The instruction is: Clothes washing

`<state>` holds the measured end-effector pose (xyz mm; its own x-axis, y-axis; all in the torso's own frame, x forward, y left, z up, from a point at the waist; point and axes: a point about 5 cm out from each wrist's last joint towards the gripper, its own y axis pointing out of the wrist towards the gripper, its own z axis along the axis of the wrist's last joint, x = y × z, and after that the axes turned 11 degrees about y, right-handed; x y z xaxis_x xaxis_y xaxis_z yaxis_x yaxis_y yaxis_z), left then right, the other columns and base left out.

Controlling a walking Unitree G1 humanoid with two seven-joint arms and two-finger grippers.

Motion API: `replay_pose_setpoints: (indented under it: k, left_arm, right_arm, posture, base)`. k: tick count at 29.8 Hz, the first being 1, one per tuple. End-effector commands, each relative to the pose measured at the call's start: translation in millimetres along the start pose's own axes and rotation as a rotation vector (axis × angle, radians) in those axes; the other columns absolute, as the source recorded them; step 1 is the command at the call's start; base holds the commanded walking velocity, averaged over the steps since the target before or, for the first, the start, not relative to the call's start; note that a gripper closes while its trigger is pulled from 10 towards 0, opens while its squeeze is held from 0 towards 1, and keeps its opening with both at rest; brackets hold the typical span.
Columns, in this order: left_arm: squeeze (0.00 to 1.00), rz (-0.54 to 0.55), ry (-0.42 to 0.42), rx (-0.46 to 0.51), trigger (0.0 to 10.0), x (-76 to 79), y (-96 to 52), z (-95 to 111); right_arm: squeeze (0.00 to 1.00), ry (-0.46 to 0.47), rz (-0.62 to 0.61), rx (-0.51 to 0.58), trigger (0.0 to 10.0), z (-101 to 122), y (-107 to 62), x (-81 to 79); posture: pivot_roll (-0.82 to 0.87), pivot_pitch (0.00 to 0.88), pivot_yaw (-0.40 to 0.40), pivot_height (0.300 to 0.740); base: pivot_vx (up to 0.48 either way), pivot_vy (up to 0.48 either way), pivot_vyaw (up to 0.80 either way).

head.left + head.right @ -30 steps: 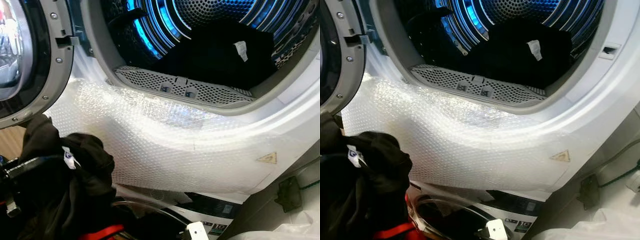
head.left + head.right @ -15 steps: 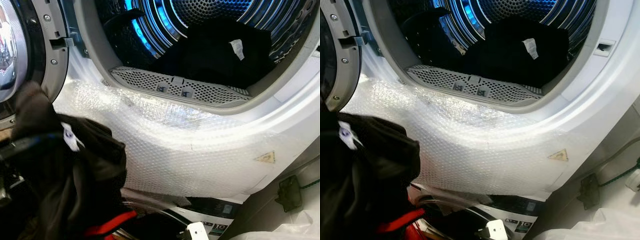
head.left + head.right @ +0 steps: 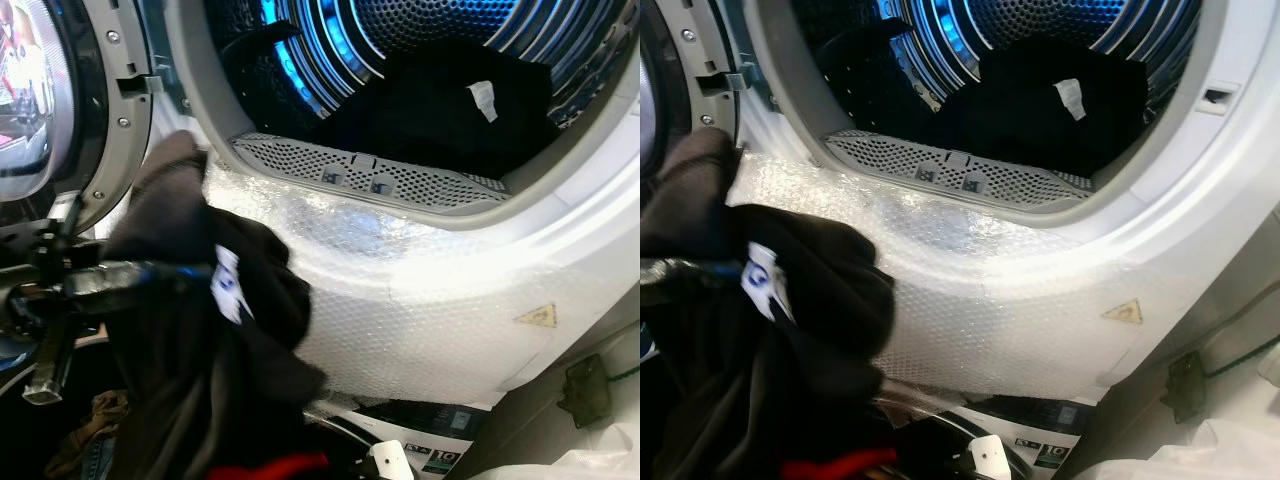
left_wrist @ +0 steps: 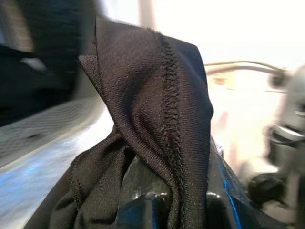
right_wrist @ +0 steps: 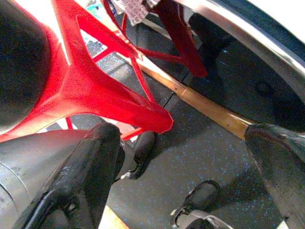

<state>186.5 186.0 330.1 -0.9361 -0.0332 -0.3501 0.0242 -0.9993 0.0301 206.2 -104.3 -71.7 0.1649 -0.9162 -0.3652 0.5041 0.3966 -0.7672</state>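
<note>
Black garment hangs bunched from the left hand, clamped on a fold of it, held up just in front of the machine's open porthole, low and left of the opening, clear of the bubble wrap taped over the front panel. Loading looks partly done: a dark heap of clothes with a white tag already lies inside the blue-lit drum; this piece is not yet over the rim. Door stands swung open to the left. More fabric seems to wait low down in a black tub, so probably several pieces left, then shutting the door. The garment is a thin sporty mesh knit, stitched seam, small white label, limp and crumpled. Right hand hangs low over the floor, fingers apart, holding nothing.
</note>
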Motion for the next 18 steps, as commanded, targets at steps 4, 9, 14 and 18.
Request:
replay_pose_setpoints:
  k: [4,9,14,18]
  left_arm:
    - [0.0,-0.244,-0.002,-0.08,0.0,-19.9,14.0,-1]
    - [0.0,-0.418,0.04,-0.163,0.0,-61.9,27.1,-1]
    - [0.0,-0.392,0.108,-0.226,0.0,-99.8,38.8,1]
    - [0.0,-0.15,0.247,-0.303,0.0,-155.7,48.8,6]
  right_arm:
    - [0.0,0.011,-0.002,0.002,10.0,0,0.9,-2.1]
    - [0.0,0.051,-0.014,0.011,10.0,-4,0.6,-1.7]
    - [0.0,0.094,-0.028,0.017,10.0,-10,-0.6,0.4]
    - [0.0,0.123,-0.04,0.013,10.0,-17,-2.2,3.1]
  posture:
    - [0.33,0.0,-0.003,0.74]
    - [0.26,0.0,0.044,0.74]
    - [0.21,0.0,0.072,0.74]
    - [0.19,0.0,0.086,0.74]
  base:
    - [0.0,0.0,0.0]
    - [0.0,0.0,0.0]
    - [0.0,0.0,0.0]
    - [0.0,0.0,0.0]
